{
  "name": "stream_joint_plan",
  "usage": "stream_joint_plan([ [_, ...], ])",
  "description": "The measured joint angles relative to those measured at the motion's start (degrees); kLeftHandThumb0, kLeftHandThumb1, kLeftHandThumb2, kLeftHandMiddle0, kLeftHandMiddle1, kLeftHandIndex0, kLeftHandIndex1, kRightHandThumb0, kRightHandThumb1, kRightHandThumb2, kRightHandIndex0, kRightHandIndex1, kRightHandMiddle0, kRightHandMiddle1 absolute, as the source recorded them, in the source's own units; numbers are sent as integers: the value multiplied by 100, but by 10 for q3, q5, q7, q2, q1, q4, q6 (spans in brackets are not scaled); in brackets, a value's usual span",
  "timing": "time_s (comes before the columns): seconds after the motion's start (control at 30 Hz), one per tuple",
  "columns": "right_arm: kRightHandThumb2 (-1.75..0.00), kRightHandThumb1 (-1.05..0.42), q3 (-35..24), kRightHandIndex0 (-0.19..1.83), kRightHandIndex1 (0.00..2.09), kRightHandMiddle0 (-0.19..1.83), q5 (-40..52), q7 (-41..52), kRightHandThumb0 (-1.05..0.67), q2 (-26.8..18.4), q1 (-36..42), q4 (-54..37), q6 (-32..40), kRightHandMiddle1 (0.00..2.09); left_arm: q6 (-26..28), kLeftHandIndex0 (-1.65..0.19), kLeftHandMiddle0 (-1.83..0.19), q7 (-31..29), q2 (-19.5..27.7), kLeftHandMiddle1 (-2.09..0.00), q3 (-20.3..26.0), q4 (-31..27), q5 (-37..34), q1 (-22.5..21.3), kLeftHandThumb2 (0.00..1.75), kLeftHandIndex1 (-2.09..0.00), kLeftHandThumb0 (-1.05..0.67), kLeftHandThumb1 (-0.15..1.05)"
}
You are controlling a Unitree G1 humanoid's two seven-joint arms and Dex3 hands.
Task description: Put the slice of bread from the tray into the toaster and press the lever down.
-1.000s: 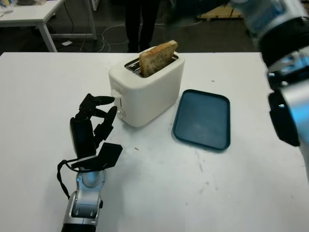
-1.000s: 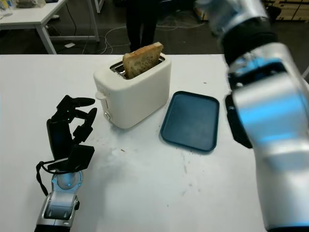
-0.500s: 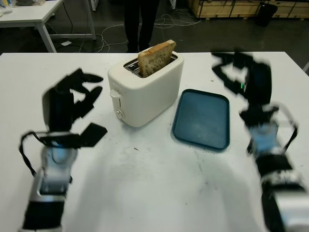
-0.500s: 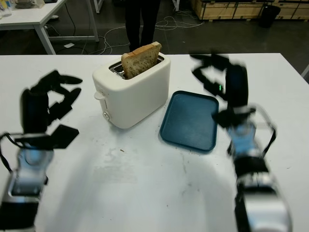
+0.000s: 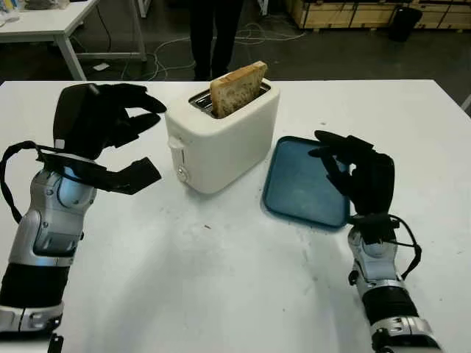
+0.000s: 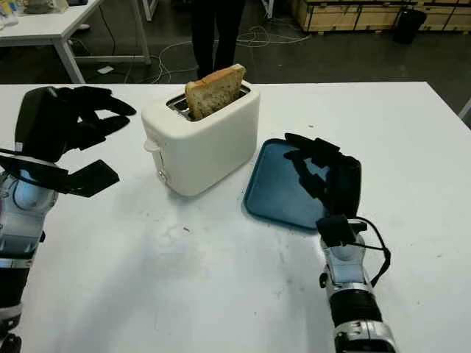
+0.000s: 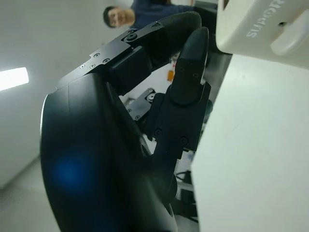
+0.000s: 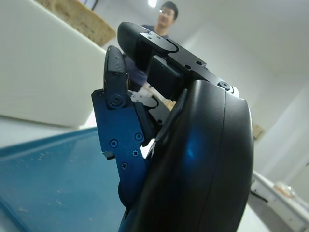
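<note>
White table (image 5: 221, 294) fills my view, with a dark floor, cables and a standing person's legs (image 5: 210, 33) beyond its far edge. My task looks partly done: the slice of bread (image 5: 238, 88) stands tall in the slot of the white toaster (image 5: 221, 140), and the blue tray (image 5: 298, 187) beside it is bare. Pressing the lever (image 5: 175, 145) remains, I judge; it sits high on the toaster's near left end. My left robot hand (image 5: 103, 118) hovers near that end, fingers curled, holding nothing. My right robot hand (image 5: 357, 176) is raised over the tray's near right edge, fingers curled, also holding nothing.
</note>
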Motion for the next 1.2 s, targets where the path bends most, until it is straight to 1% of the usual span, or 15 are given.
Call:
stream_joint_plan([
  [0.07, -36, -92, -2, 63, 172, 66, 9, 6, -41, 5, 4, -15, 5, 113, 5, -130, -116, -12, 4, -114, -9, 0, 6, -2, 0, -22, -34, 86],
  [0.13, -37, -92, -4, 64, 174, 64, 23, 14, -41, 10, 5, -30, 6, 119, 9, -131, -114, -24, 4, -118, -16, 0, 14, -2, 0, -21, -33, 86],
  [0.23, -37, -92, -5, 67, 174, 58, 30, 18, -42, 18, 10, -48, 10, 137, 12, -131, -111, -34, 5, -124, -22, 0, 20, -3, 0, -19, -35, 87],
  [0.27, -37, -92, -5, 67, 175, 57, 30, 18, -42, 20, 13, -54, 12, 137, 14, -131, -110, -35, 6, -126, -22, 2, 24, -3, 0, -19, -35, 87],
  [0.33, -38, -92, -8, 66, 175, 60, 31, 19, -44, 22, 17, -62, 15, 130, 16, -130, -108, -37, 6, -129, -26, 4, 24, -5, 0, -18, -34, 87],
  [0.4, -38, -92, -10, 67, 175, 63, 33, 24, -46, 23, 19, -64, 15, 128, 19, -130, -106, -42, 6, -134, -32, 6, 30, -8, 0, -16, -34, 87],
  [0.53, -39, -92, -14, 66, 175, 62, 33, 29, -47, 23, 20, -66, 15, 131, 42, -128, -103, -62, 10, -139, -43, 9, 45, -17, 1, -15, -33, 89],
  [0.63, -38, -92, -16, 66, 175, 61, 33, 31, -45, 23, 20, -69, 15, 133, 63, -127, -102, -84, 14, -139, -49, 9, 47, -20, 1, -14, -31, 90],
  [0.73, -37, -92, -21, 65, 175, 61, 33, 33, -45, 23, 20, -70, 15, 135, 72, -129, -102, -92, 16, -138, -54, 11, 48, -26, 1, -14, -30, 90],
  [0.83, -36, -92, -26, 65, 175, 60, 33, 34, -44, 23, 20, -71, 15, 136, 76, -131, -102, -93, 18, -137, -59, 19, 55, -33, 1, -15, -30, 90],
  [0.9, -36, -92, -27, 65, 175, 60, 32, 35, -43, 23, 20, -71, 15, 137, 76, -133, -102, -94, 19, -142, -61, 25, 55, -35, 0, -17, -29, 89],
  [1.2, -34, -92, -37, 66, 175, 57, 19, 30, -42, 22, 20, -71, 14, 140, 76, -133, -100, -97, 19, -147, -75, 55, 54, -48, 1, -19, -27, 91],
])
